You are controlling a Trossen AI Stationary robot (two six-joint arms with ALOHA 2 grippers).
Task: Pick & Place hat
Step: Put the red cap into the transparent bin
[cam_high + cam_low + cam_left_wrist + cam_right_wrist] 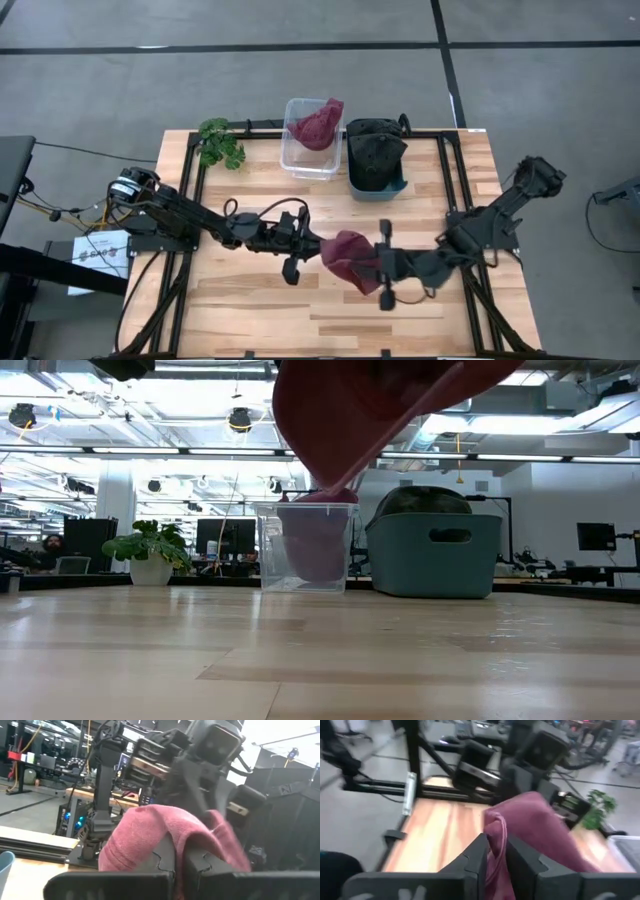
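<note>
Left gripper (312, 247): at mid-bench, reaching in from the left; its wrist view shows the fingers pressed onto a fold of the red hat.
Red hat (350, 259): slung between the two grippers, clear of the bench (250, 310) in the low view, the cloth sagging towards the camera.
Right gripper (378, 262): opposite the left one, just beside it; its fingers pinch the hat's other edge.
Clear bin (310, 160): at the far edge of the bench, already holding another red hat (318, 125).
Teal bin (376, 180): touching or just beside the clear bin, on its right, holding dark hats (374, 150).
Plant (220, 142): far left corner, well apart from the work.
Step in hand (judged): a two-handed carry, or a handover from one gripper to the other.
Doing it well: one gripper should let go only while the other's pinch is firm. Keep the cloth lifted so it does not drag. Aim for the clear bin, where the colours match, and release above its opening.
</note>
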